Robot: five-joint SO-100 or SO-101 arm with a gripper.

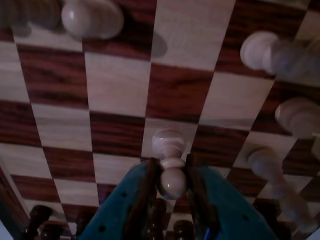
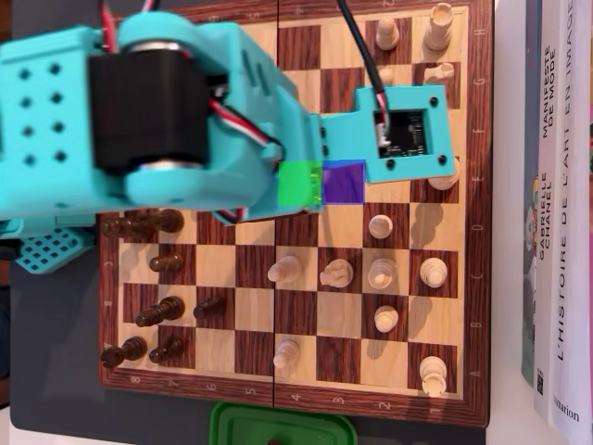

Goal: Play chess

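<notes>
Gripper point(image 1: 172, 182) clamped on a pale pawn point(image 1: 169, 150), upright, long axis pointing down at the chessboard point(image 1: 117, 82) just below

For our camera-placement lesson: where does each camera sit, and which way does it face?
Wrist view: rides behind the turquoise two-finger gripper, looking down at the wooden chessboard; fingers grip a pale wooden pawn.
Overhead view: fixed above, looking straight down; the turquoise arm covers the board's upper part.
Shared: chessboard and pale pieces.
</notes>
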